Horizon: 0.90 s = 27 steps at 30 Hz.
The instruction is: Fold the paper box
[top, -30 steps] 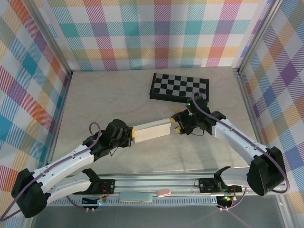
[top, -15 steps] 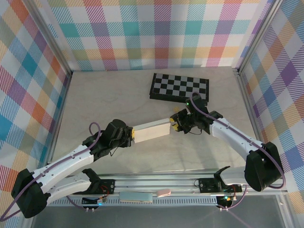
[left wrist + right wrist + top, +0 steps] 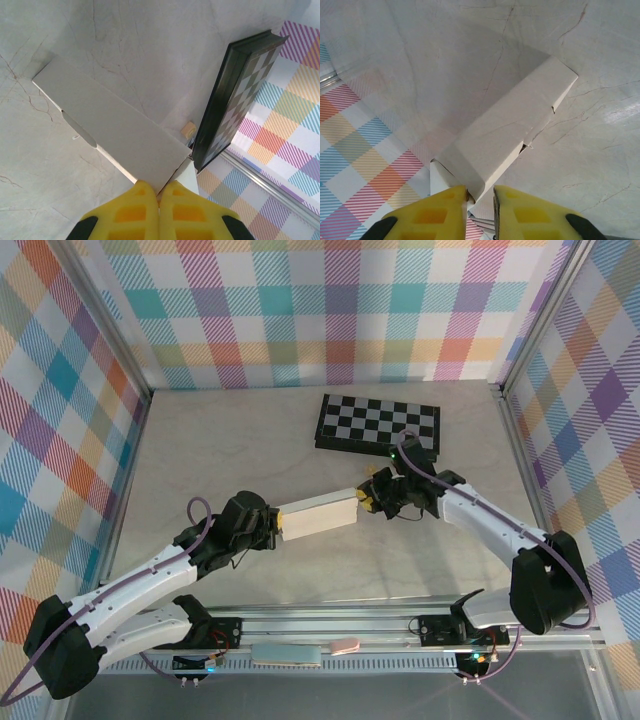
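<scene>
Two end effectors have the paper box (image 3: 318,515) between them, one at each short end, near the middle of the surface (image 3: 220,440). In the top view the box's long axis runs close to the 9-to-3 line, its right end tipped a little toward 2 o'clock. The chessboard (image 3: 378,424) lies apart from it at about 1 o'clock.

The left end effector (image 3: 278,528) meets the box at its 9 o'clock end. In the left wrist view its yellow fingers (image 3: 137,215) are pressed together, with a corner of thin card pinched in the seam. The box stretches away from them toward 11 o'clock.

The right end effector (image 3: 368,502) is at the 3 o'clock end. In its own view the fingers (image 3: 435,216) stand a narrow gap apart, with the box's end just at their tips, so I judge it not clamped on the card.

Neither arm is nearer, since each is already at an end. Whatever fold comes next likely turns on that shared axis. A pull along it could tear or crease the thin card, while a rotation about it would turn a panel.
</scene>
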Available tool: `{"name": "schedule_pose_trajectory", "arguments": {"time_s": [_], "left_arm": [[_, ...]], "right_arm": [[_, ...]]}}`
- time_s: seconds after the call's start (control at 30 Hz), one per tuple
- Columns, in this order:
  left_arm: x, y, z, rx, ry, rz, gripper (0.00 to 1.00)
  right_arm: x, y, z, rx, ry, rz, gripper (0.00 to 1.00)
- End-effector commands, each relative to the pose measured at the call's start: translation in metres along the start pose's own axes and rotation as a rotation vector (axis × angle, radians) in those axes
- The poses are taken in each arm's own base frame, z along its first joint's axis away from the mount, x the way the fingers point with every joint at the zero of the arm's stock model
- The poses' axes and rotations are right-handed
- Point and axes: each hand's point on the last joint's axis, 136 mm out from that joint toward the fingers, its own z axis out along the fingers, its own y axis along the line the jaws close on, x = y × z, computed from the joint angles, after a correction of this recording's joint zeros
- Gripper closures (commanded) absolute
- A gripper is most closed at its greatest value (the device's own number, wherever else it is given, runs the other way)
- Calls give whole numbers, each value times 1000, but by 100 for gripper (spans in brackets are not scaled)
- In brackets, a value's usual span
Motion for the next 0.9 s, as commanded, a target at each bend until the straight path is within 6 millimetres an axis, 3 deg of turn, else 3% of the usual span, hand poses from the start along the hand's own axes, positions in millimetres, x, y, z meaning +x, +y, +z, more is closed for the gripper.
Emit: {"name": "schedule_pose_trajectory", "arguments": {"time_s": [0.0, 0.2, 0.37, 0.57, 0.73, 0.87], "left_arm": [[-13, 37, 7, -123, -43, 17, 100], [-14, 40, 9, -130, -43, 20, 100], [-12, 38, 11, -126, -42, 18, 100], [-8, 34, 14, -119, -29, 23, 100], [-7, 34, 13, -118, -22, 28, 100], [-8, 34, 12, -114, -20, 25, 100]], "right_arm": [[-1, -59, 6, 246, -9, 39, 80], [0, -25, -10, 165, -45, -45, 79], [15, 4, -26, 82, -105, -58, 59], [44, 22, 3, 51, -97, 34, 35], [46, 39, 18, 37, -109, 56, 31], [45, 39, 31, 68, -100, 75, 31]]}}
